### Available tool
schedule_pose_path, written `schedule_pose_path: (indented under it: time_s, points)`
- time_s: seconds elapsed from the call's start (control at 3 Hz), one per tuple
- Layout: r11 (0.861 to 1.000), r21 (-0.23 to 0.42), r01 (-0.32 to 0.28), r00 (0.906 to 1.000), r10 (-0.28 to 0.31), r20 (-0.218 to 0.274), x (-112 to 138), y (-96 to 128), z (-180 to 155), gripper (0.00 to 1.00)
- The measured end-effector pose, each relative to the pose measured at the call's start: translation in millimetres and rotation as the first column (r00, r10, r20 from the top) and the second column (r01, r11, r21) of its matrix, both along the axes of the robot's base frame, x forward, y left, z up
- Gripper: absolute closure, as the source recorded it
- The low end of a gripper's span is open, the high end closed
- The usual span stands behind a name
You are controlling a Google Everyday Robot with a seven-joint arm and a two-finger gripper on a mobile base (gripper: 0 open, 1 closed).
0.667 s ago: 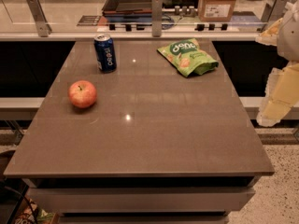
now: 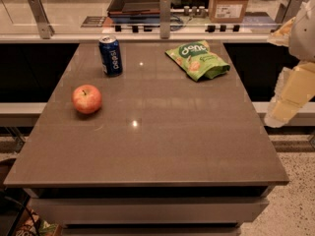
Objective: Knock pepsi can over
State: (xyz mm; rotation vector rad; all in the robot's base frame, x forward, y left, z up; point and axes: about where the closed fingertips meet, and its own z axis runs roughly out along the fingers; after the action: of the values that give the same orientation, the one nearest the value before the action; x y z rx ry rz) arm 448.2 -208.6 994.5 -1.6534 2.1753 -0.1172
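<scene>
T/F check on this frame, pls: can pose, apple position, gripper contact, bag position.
1. The pepsi can stands upright near the far left corner of the table. True.
2. The apple sits to the right of the green snack bag. False: the apple is on the left side, nearer the camera than the can, and the bag is across the table to the right.
3. The gripper is touching the can. False: it hangs beyond the table's right edge, apart from the can and with the whole tabletop between them.
4. The snack bag lies flat on the far right part of the table. True.
</scene>
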Motion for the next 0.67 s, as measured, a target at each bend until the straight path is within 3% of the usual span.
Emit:
schedule_pose_path:
  time_s: [0.33,0.67]
  points:
    - [0.99,0.135,0.048,0.9985,-0.051,0.022,26.5,7.9,-0.9,0.0]
    - [0.942,0.317,0.109,0.991,-0.128,0.039,45.4,26.7,-1.7,0.0]
